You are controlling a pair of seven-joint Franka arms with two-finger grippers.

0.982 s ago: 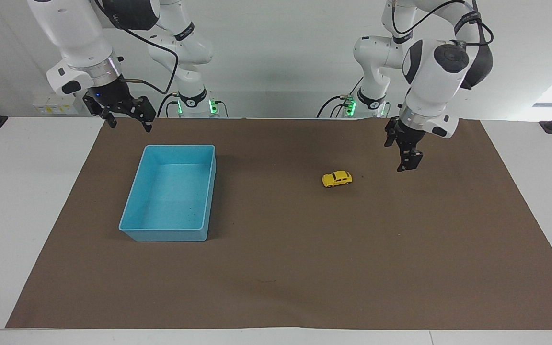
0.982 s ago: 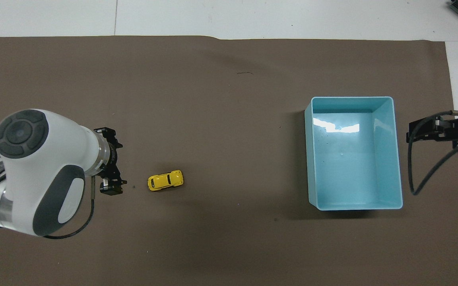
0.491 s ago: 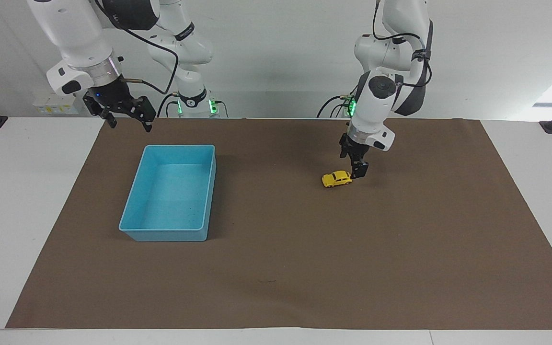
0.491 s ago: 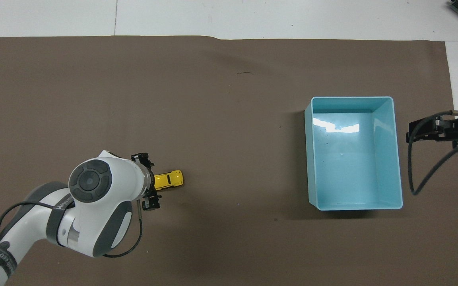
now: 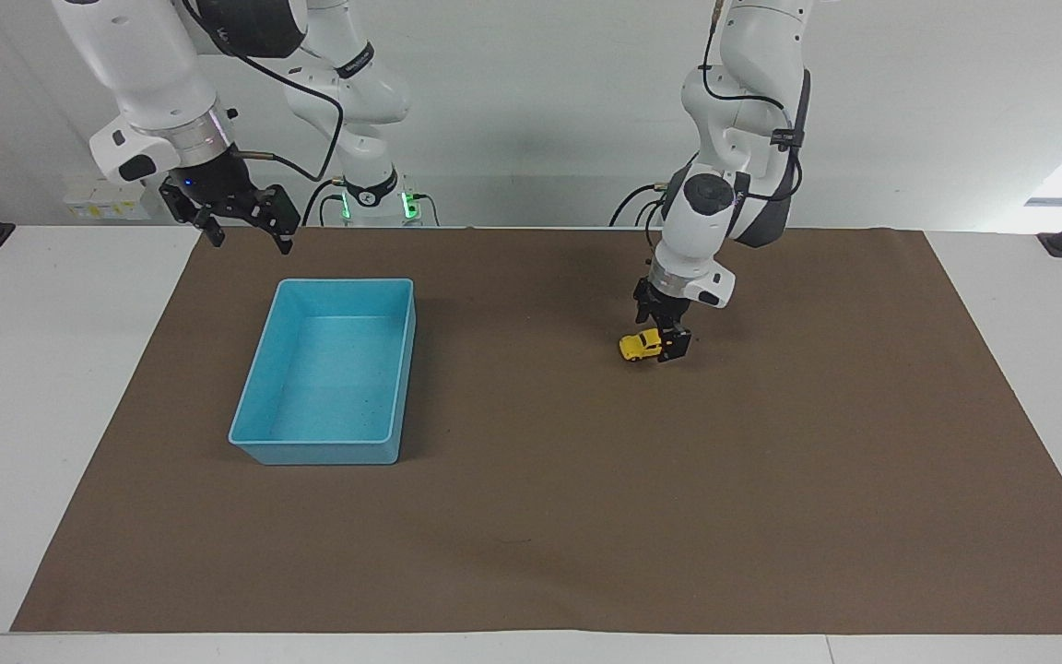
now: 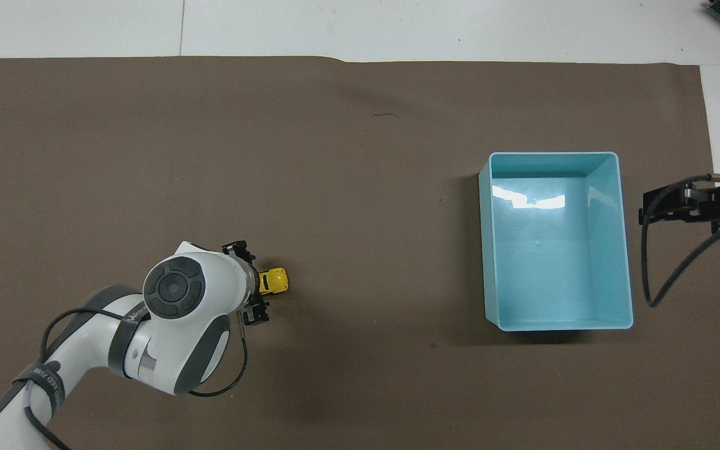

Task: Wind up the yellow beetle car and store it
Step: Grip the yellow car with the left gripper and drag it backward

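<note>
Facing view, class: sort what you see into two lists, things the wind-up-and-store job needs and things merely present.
Needed for the job:
car, on the mat
left claw, down over the car
bin, empty, toward the right arm's end

Merely present:
mat
right claw, open, waiting in the air by the bin
</note>
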